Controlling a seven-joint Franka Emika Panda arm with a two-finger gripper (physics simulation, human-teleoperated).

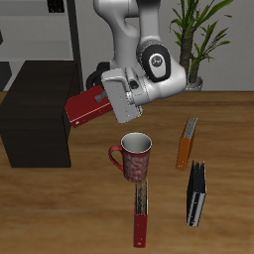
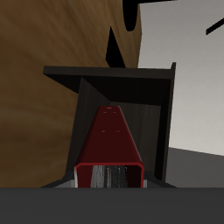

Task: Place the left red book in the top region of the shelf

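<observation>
1. The exterior view looks down from the front, at a moderate distance, over the surface (image 1: pixel 228 119).
2. The wrist view looks out along the jaws, very close.
3. Both views share the shelf (image 1: pixel 35 114) (image 2: pixel 109 79) and the red book (image 1: pixel 87 107) (image 2: pixel 109 144).

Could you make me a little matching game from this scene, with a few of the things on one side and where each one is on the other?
Things:
1. red book
2. mug
3. orange book
4. shelf

Places:
A. standing upright on the table
B. standing on the table beside the black book
C. clamped in the gripper, up in the air
D. black unit at the table's side, just past the held book

Pairs: 1-C, 2-A, 3-B, 4-D
</observation>
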